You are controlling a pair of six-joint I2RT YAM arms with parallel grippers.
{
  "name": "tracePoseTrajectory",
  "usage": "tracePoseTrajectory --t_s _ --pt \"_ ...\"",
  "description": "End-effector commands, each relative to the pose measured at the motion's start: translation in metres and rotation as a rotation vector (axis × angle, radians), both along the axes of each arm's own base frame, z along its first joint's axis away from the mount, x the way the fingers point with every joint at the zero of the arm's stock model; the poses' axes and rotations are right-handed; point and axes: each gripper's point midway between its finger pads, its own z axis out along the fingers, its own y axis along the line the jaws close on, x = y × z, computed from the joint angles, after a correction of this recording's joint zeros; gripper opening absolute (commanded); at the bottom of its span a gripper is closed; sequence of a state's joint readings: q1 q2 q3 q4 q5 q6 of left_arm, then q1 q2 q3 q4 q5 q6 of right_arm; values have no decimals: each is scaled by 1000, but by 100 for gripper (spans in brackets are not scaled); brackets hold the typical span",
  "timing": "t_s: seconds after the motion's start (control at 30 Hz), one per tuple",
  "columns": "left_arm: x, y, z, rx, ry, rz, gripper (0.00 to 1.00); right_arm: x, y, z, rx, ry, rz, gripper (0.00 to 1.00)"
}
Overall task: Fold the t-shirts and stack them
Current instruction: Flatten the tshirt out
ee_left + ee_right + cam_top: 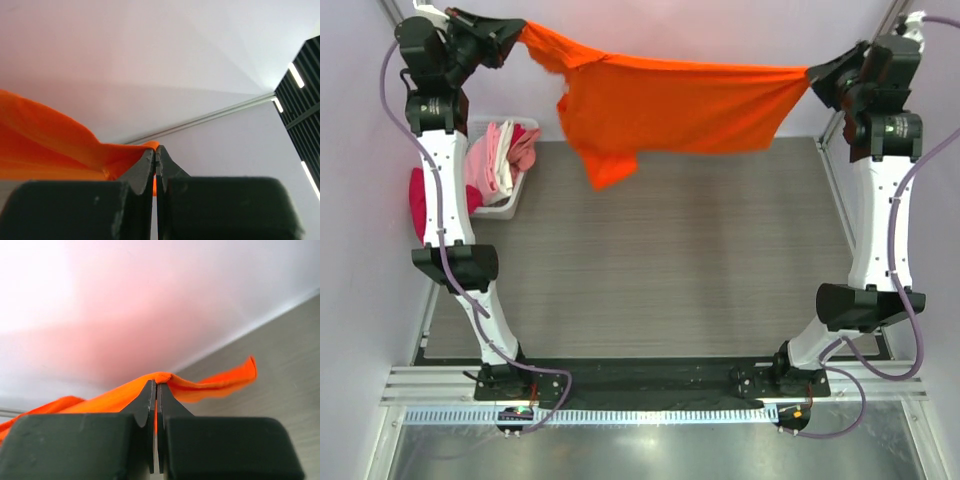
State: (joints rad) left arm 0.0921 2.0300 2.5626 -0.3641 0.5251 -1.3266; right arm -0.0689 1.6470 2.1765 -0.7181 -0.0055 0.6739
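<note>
A bright orange t-shirt (670, 105) hangs stretched in the air across the far side of the table, held at both ends. My left gripper (510, 35) is shut on its left end, seen as orange cloth (60, 145) pinched in the jaws in the left wrist view. My right gripper (820, 75) is shut on its right end, where the cloth (210, 385) folds over the fingertips in the right wrist view. A sleeve hangs down at lower left. Pink, white and salmon shirts (505, 150) lie in a white basket (500, 208); a magenta-red shirt (420, 200) hangs beside it.
The grey table top (660, 270) lies below the hanging shirt. The basket stands at the table's far left corner by the left arm. Metal frame rails (835, 190) run along the table's sides.
</note>
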Motion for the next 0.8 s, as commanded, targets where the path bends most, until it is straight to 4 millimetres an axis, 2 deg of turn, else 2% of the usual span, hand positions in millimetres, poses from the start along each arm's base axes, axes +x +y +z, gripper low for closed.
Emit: tracePoseTrajectory --t_s 0.0,0.03,0.07,0.1,0.13,0.17,0.2,0.23,0.27,0.3,0.33,0.37,0.4,0.43,0.47,0.5,0.53,0.57,0.6,0.63,0.7,0.73,0.77 --pt "-27 3 30 42 -130 13 0 -3 -4 24 36 -62 27 1" --pt "-25 3 21 40 -103 11 0 -2 -3 24 37 -65 36 1" --pt "-26 1 10 77 -96 3 0 4 -3 4 44 -21 41 1" --pt "-24 -2 -12 87 -48 -13 0 1 0 -1 49 -13 59 1" --pt "-26 -6 -22 99 -34 -26 0 9 0 -31 57 35 65 1" --pt "-19 -8 -63 122 42 -34 0 9 -2 -44 64 51 64 1" --pt "-31 -13 -65 134 39 -33 0 1 0 -46 67 45 71 1" --pt "-33 -15 -82 140 65 -31 0 4 -2 -83 81 102 67 1" --pt "-31 -16 -131 144 154 -39 0 1 -6 -99 92 128 54 1" --pt "-45 -21 -135 153 154 -36 0 -2 -9 -115 100 153 41 1" --pt "-50 -25 -155 164 188 -39 0 -12 -11 -149 115 206 30 1" --pt "-58 -28 -200 175 279 -47 0 -18 -18 -165 131 231 14 1" --pt "-67 -34 -219 205 304 -60 0 -25 -21 -180 147 252 6 1" --pt "-82 -36 -224 212 309 -63 0 -39 -21 -212 164 300 5 1" --pt "-95 -36 -266 217 389 -69 0 -47 -22 -225 175 319 -2 1" --pt "-104 -35 -281 225 409 -67 0 -56 -29 -237 182 335 -19 1" --pt "-120 -35 -279 234 387 -64 0 -69 -28 -267 193 391 -23 1" --pt "-135 -35 -311 242 444 -71 0 -79 -29 -268 182 385 -29 1" --pt "-146 -33 -318 258 446 -65 0 -87 -30 -278 167 403 -33 1" --pt "-166 -31 -334 267 464 -56 0 -101 -28 -297 166 442 -37 1" --pt "-185 -30 -344 276 466 -49 0 -118 -31 -304 146 442 -64 1" --pt "-201 -30 -368 274 514 -51 0 -129 -29 -321 147 475 -73 1" --pt "-212 -30 -359 273 475 -46 0 -137 -29 -320 137 463 -83 1"
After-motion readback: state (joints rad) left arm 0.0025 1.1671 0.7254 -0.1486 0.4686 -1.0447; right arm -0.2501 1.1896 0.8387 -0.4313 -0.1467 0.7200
